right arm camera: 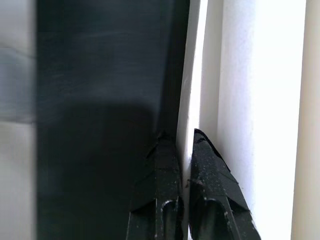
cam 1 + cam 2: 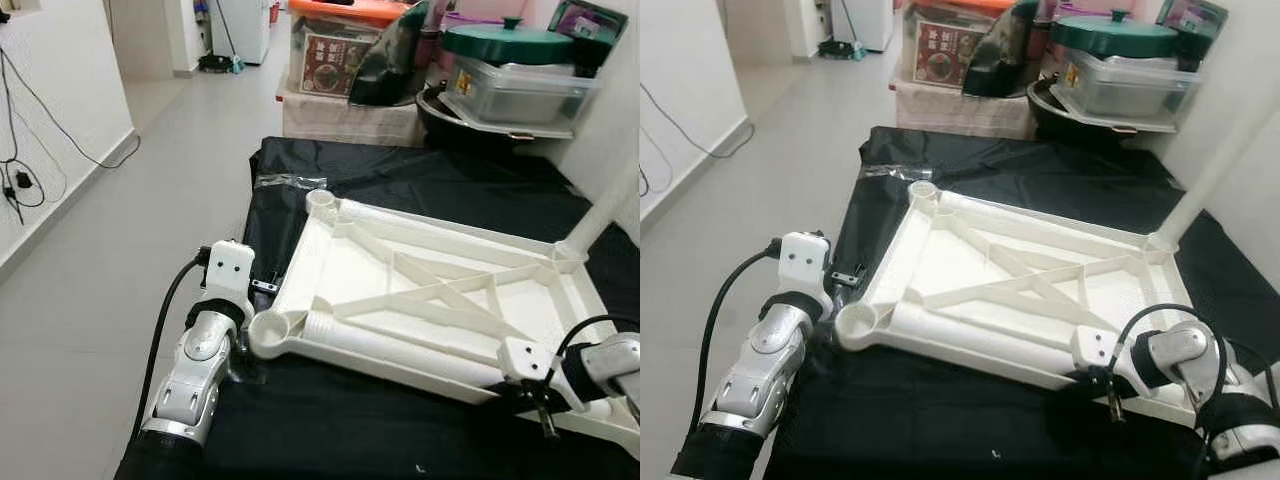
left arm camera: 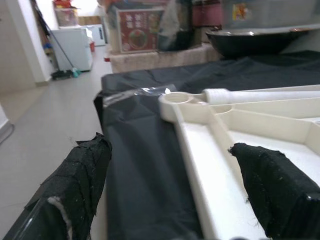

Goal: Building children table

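Left eye view puts the white tabletop [image 2: 430, 300] at the centre: it lies upside down on a black sheet [image 2: 420, 180] spread over a low surface, ribs and cross braces facing up, which I judge is so the legs can be pushed into the round sockets at its corners. One leg [image 2: 600, 225] already stands in the far right corner socket, rising out of the picture; another leg [image 2: 400, 350] lies along the near rim, its ribbed end next to the empty near left socket [image 2: 275, 325].

The right gripper [image 1: 185, 185] has its jaws pressed together on the thin near rim of the tabletop, pinching the plastic edge, probably to steady or shift the panel. The left gripper [image 3: 170, 190] sits at the left side of the panel with its jaws spread wide, one finger [image 3: 75, 185] out over the sheet and the other [image 3: 272, 185] over the tray-like underside, so the rim runs between them ungripped.

Right wrist view alone shows how tightly the rim is pinched, which the head views hide behind the wrist. Left wrist view gives a low look along the rim to the far left socket [image 3: 176, 97], with a leg end just beside it. Head views show the storage boxes [image 2: 345, 60], a green-lidded pot [image 2: 505, 45] beyond, and the tiled floor [image 2: 110, 250].
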Robot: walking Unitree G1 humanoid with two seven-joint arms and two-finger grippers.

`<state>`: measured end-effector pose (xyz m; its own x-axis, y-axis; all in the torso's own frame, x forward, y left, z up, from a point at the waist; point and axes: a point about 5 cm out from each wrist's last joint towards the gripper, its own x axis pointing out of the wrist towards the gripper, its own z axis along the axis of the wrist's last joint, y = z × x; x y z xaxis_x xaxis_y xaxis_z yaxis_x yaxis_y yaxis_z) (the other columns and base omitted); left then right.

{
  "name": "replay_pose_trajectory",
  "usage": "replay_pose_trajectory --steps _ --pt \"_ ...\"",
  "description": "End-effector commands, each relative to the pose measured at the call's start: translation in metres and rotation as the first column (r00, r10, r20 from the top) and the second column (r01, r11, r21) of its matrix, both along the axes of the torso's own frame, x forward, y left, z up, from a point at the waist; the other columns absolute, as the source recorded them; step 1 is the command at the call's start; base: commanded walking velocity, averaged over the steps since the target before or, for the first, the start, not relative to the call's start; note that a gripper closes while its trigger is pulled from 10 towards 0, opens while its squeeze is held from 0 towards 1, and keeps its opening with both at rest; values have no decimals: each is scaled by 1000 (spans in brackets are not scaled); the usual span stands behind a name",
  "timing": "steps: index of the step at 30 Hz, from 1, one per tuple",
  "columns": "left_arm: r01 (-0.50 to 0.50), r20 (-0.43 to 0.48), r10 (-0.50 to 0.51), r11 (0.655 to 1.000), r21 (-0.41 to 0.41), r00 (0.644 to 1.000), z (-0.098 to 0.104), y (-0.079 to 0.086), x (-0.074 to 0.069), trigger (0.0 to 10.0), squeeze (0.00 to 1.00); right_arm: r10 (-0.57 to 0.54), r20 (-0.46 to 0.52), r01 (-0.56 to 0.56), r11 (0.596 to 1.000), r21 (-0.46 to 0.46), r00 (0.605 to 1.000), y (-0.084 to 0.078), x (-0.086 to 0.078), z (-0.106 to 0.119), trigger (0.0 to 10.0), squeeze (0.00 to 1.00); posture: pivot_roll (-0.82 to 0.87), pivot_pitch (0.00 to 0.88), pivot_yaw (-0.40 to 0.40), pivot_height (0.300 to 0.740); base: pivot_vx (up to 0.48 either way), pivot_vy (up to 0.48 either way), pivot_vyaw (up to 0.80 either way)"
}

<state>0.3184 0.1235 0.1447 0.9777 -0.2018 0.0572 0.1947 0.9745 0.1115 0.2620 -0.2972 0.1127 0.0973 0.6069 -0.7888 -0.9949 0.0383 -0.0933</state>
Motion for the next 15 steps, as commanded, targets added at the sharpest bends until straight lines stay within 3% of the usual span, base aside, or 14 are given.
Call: replay_pose_trajectory --steps 1,5,11,14,15 --pt "15 1 -15 1000 13 1000 -2 -3 -1 10000 0 289 -29 -290 955 -60 957 16 -17 -3 0 0 74 0 -83 740 0 0 0" --pt "17 -1 -17 1000 14 1000 -3 -3 -1 10000 0 379 -33 -380 919 -100 925 17 -26 -3 0 0 68 0 -84 740 0 0 0" --pt "18 -3 -18 1000 14 1000 -4 -4 -1 10000 0 423 -11 -419 895 -152 906 16 -24 3 0 0 62 0 -83 740 0 0 0" --pt "24 -1 -24 1000 9 1000 -3 -7 0 10000 0 335 80 -307 919 -247 939 6 -1 14 0 0 65 0 -91 740 0 0 0" --pt "24 -1 -24 1000 9 1000 -3 -7 0 10000 0 335 80 -307 919 -247 939 6 -1 14 0 0 65 0 -91 740 0 0 0"
